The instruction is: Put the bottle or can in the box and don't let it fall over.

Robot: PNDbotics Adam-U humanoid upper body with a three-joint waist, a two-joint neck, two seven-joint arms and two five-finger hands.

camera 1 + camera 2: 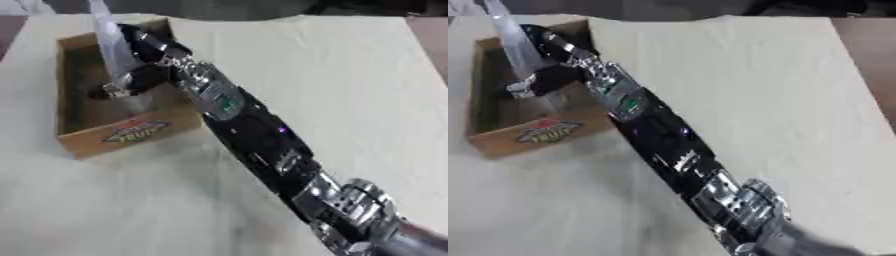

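One clear bottle (112, 47) (tilted, neck up-left) stands gripped by the right hand (144, 75) inside the box (131, 132)

A clear plastic bottle (114, 47) stands inside the cardboard box (122, 135), leaning with its neck tilted toward the far left and reaching above the rim. The box is open-topped and shallow, brown, with a colourful label on its near wall (the lettering blurred), and sits at the table's far left
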